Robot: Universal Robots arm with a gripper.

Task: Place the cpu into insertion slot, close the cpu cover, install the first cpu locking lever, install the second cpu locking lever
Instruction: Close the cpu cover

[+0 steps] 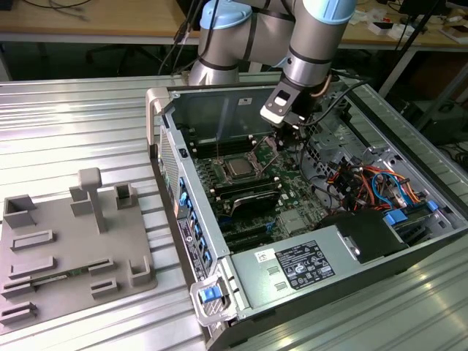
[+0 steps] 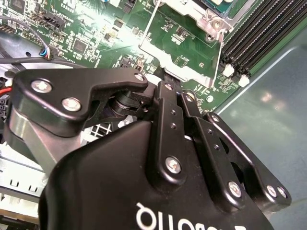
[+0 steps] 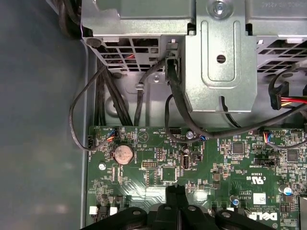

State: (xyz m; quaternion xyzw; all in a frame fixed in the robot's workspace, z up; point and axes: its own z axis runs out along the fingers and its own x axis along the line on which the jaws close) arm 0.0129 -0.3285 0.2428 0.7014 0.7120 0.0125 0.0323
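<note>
Silver-grey cpu [image 1: 238, 168] sat flat in insertion slot [image 1: 224, 171] on green motherboard [image 3: 158, 163]. Cpu cover [image 2: 211, 20] stood open beside chip. Thin wire levers [image 2: 221, 52] beside socket, angled up off board. Gripper [image 1: 280, 148] hung just beside socket, toward exterior view's right, fingers pressed together in both wrist views; nothing was pinched between them. Black memory slots [image 2: 254, 33] flanked socket. Open computer case [image 1: 190, 212] rested on ribbed metal table [image 1: 73, 117]; grey fixture tray [image 1: 73, 241] well apart.
</note>
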